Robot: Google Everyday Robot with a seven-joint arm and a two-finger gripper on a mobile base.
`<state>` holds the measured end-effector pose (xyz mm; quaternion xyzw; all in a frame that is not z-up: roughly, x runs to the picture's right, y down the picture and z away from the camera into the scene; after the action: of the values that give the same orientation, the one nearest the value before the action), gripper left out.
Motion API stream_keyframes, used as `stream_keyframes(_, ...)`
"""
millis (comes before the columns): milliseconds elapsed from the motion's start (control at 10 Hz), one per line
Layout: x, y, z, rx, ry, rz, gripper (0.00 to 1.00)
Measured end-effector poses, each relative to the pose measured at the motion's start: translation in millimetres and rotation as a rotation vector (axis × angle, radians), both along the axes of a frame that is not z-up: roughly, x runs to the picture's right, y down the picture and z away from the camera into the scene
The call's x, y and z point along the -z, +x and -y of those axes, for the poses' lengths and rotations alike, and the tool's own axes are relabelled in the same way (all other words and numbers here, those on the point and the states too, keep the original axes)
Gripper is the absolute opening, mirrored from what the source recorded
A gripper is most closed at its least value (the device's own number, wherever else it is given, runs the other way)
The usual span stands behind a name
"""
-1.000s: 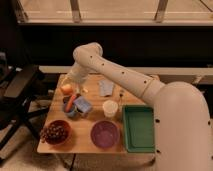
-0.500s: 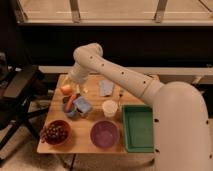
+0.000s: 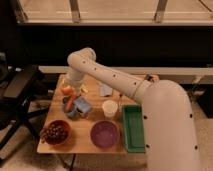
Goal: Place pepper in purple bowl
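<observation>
- Compared with a second ago, the arm (image 3: 100, 75) has sunk a bit and swung slightly toward 9 o'clock. Everything on the table (image 3: 81, 142) sits where it did, pepper included.
- The gripper (image 3: 74, 94) is still well above the table's 10 o'clock corner, right above the pepper (image 3: 70, 103) and just at 4 o'clock of the round orange fruit (image 3: 66, 90). It's partly open, not clamped, and it isn't touching the pepper yet.
- The pepper lies at roughly 10 o'clock from the purple bowl (image 3: 105, 134), well apart from it. It's squeezed between the orange fruit at its 12 and a blue object (image 3: 82, 106) at its 3.
- Handling guess: it looks light and fairly stiff, with smooth, maybe slick skin. It's tapered, so it could pivot or slip if pinched near the thin tip. I'd grab across the thicker middle.
- The tight neighbourhood is the worry: the fruit could roll and the blue object could get nudged.
- The purple bowl looks empty and sits at the table's 6 o'clock edge. It has a white cup (image 3: 109, 107) at its 12, the reddish-brown bowl (image 3: 64, 125) of grapes (image 3: 51, 134) at its 9 and a green tray (image 3: 134, 127) at its 3. So the carry would run toward 4–5 o'clock, skirting the cup.
</observation>
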<state>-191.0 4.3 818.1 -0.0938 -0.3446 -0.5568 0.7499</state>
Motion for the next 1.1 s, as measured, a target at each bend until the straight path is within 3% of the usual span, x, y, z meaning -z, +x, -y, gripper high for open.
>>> stream_keyframes(300, -18.8, -9.3, -8.7, 0.016, -0.018, 0.004, 0.66)
stream_keyframes(900, -32.7, -18.5, -15.3, 0.030, -0.045, 0.020, 0.66)
stream_keyframes(1100, -35.8, -20.5, -19.8, 0.041, -0.063, 0.027, 0.58)
